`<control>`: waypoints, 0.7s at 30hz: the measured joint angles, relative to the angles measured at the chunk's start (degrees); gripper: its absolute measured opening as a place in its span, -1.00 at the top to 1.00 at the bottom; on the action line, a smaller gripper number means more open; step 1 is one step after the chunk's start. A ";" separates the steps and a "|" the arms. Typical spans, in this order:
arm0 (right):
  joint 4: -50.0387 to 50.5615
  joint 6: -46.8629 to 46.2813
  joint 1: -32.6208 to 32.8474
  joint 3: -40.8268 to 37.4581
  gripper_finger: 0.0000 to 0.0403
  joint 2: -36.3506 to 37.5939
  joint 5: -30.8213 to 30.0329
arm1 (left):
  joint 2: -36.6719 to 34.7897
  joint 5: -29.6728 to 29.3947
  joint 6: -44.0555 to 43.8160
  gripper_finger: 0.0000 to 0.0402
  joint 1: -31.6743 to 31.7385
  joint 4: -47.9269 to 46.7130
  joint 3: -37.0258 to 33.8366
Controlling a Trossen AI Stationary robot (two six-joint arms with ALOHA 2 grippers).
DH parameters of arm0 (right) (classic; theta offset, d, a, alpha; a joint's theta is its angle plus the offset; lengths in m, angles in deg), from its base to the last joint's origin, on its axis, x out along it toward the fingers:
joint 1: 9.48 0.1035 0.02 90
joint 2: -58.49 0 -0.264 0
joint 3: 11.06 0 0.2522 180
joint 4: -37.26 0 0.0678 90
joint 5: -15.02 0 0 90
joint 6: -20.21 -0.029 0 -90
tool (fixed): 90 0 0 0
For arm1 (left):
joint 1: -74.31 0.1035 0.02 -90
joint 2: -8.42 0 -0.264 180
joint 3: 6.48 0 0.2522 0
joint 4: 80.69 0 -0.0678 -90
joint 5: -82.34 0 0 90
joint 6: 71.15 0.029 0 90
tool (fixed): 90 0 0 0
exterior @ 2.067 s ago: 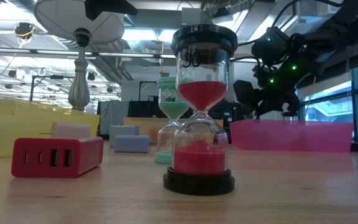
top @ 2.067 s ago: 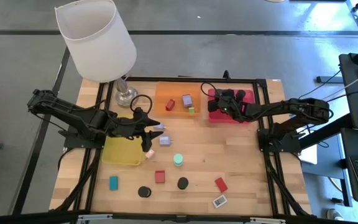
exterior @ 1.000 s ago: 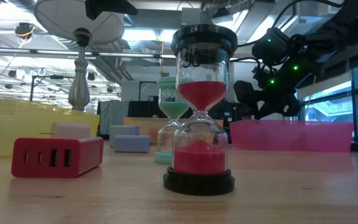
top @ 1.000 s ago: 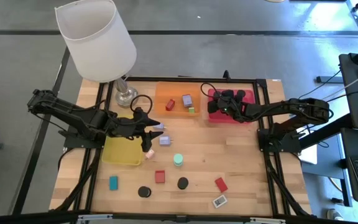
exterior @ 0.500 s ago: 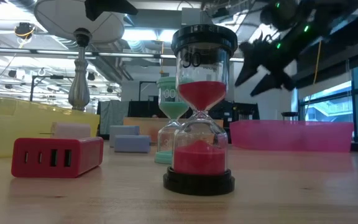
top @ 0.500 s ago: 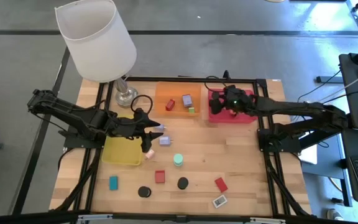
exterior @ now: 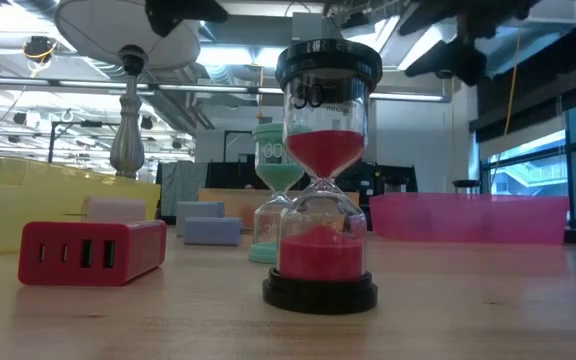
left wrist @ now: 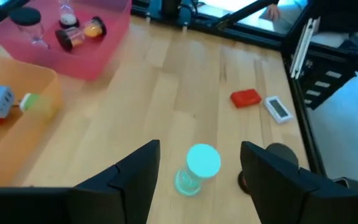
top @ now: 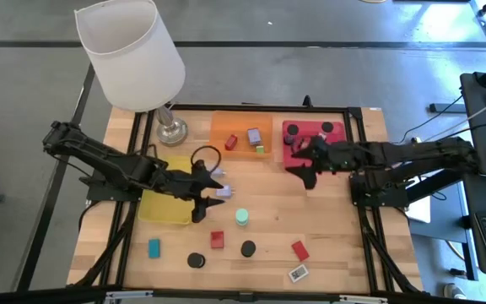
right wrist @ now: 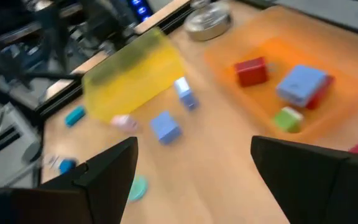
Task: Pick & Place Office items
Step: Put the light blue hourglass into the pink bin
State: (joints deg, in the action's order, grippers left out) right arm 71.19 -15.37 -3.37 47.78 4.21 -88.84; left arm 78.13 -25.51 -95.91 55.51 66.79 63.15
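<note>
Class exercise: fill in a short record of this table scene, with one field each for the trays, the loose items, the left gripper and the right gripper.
trays: yellow tray, orange tray, red tray
loose items: mint hourglass, red-sand hourglass, red charger block, teal block, white tag
left gripper: open, beside the yellow tray, facing the mint hourglass
right gripper: open, raised above the table by the red tray

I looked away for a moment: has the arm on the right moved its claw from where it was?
Yes. The right gripper has left the red tray and now hangs open over bare wood just in front of it.
</note>
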 joint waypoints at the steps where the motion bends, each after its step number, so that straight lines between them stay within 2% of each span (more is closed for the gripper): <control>1: 0.08 -0.34 1.51 0.00 -0.57 0.00 -0.42 | 0.86 -0.06 0.00 -0.12 -0.05 0.40 0.01; 10: 0.50 -1.92 8.44 0.02 -0.57 -1.42 -6.08 | 8.43 2.84 -0.05 -0.37 -0.22 5.14 -0.01; 14: -1.29 5.31 9.52 0.02 -0.56 -5.17 -7.63 | 10.05 3.43 2.24 -0.42 -0.95 5.34 -0.01; 17: -6.51 12.53 9.64 0.00 -0.56 -10.03 -7.51 | 9.86 2.99 2.47 -0.42 -1.35 6.28 0.01; 21: -17.66 18.55 9.64 0.00 -0.56 -18.10 -3.10 | 8.38 1.98 1.24 -0.40 -1.42 7.89 0.02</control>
State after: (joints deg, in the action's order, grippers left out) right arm 53.53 3.18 6.27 47.78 -13.89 -91.94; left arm 86.51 -23.52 -94.67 54.09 74.68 63.17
